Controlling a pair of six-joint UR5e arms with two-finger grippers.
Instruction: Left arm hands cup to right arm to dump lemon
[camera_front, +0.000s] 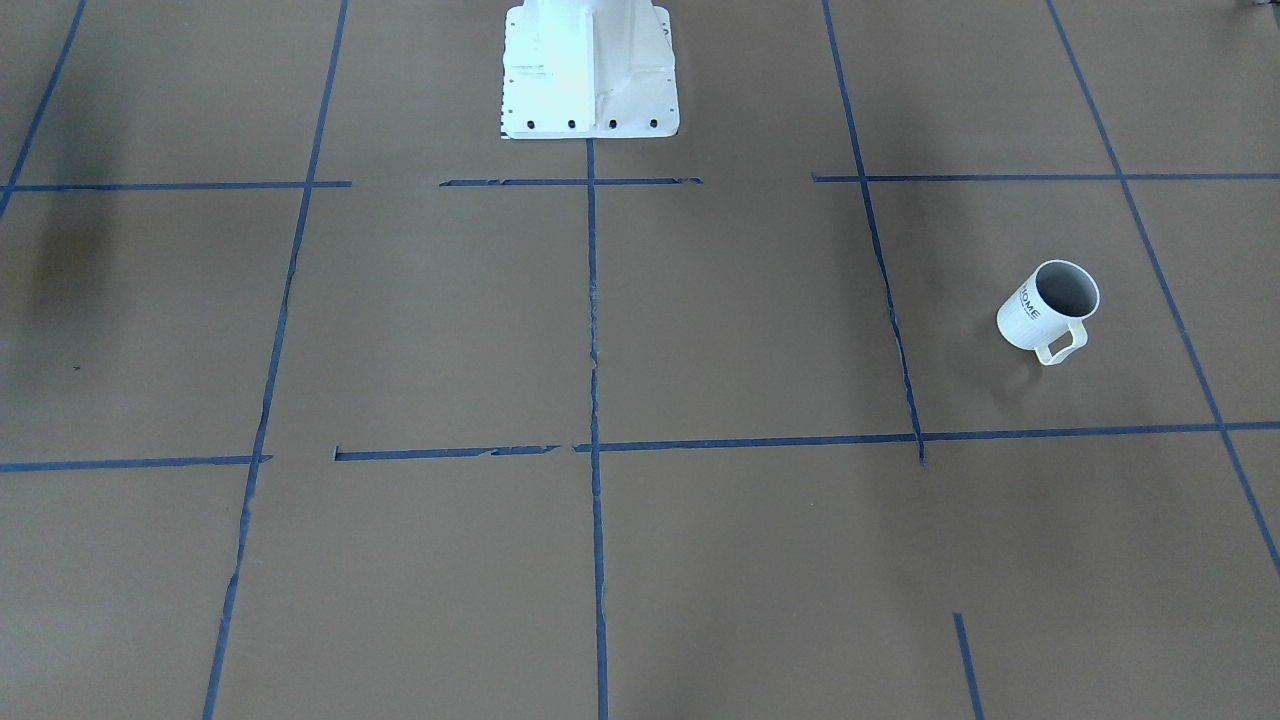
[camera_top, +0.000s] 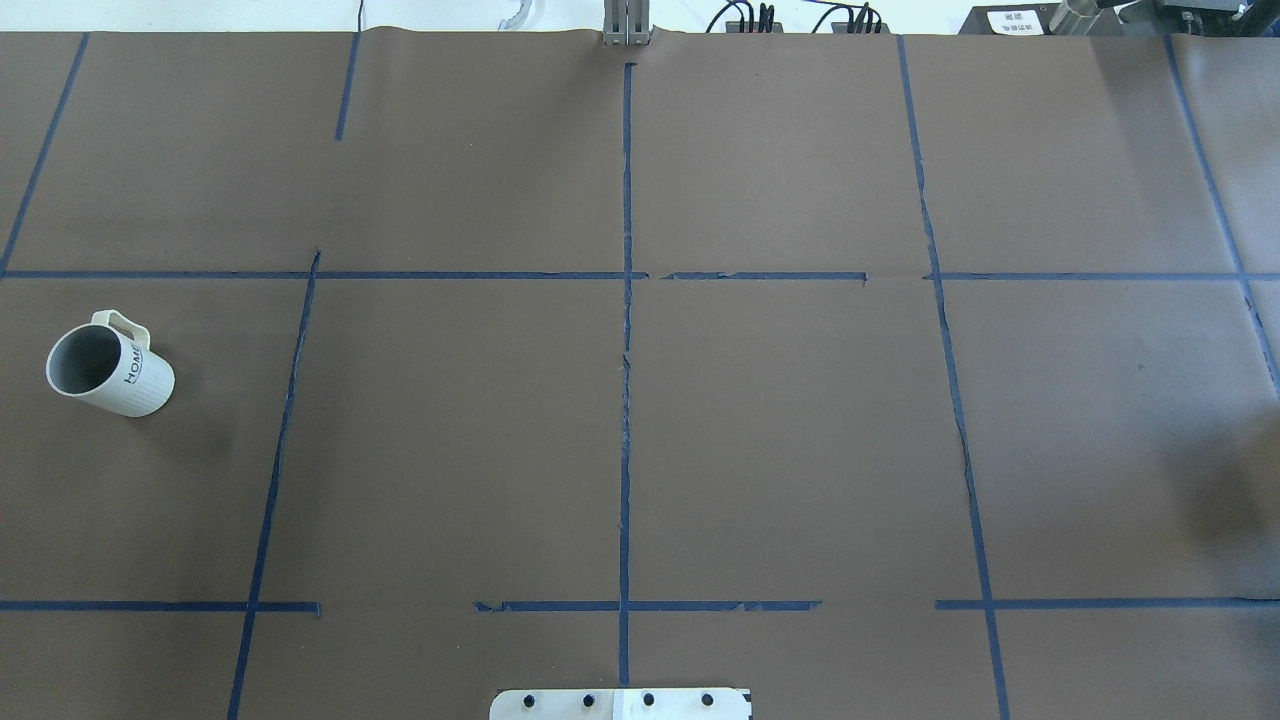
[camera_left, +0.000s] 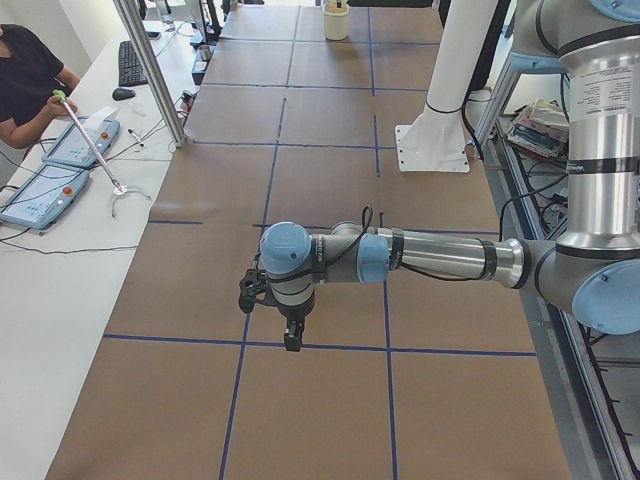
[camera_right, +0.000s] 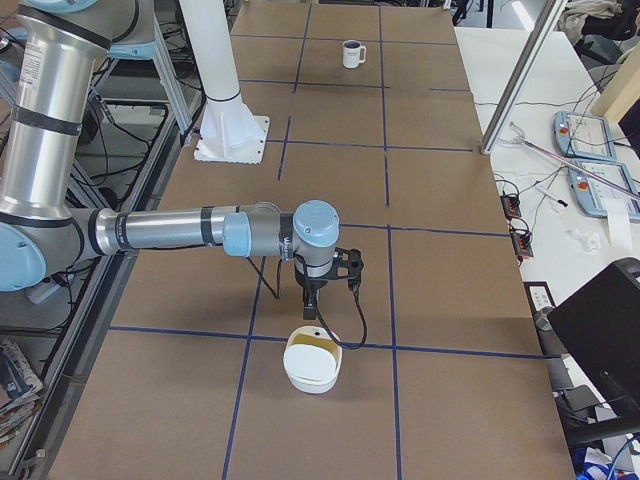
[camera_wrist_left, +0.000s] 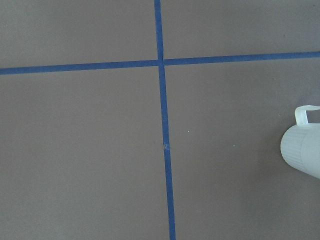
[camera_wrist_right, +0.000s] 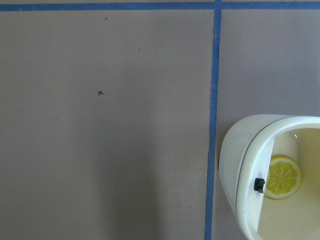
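Overhead exterior view: the cup (camera_top: 110, 372) stands upright on the brown worktop (camera_top: 780, 440), far out on the robot's left side. Its handle is turned away from the robot's base, and no arm touches it. The left wrist view catches its ribbed white side at the right edge of the picture.

From the left end of the worktop, the left hand (camera_left: 291, 338) hangs pointing down over a blue tape line. How far it is open cannot be told, and nothing shows in its grip.

From the right end, the right hand (camera_right: 311, 312) also points down, just above a white bowl (camera_right: 310, 383) that sits by a tape line. Its opening cannot be told either. The right wrist view shows the lemon (camera_wrist_right: 283, 177), cut face up, lying inside that bowl, well apart from the cup.
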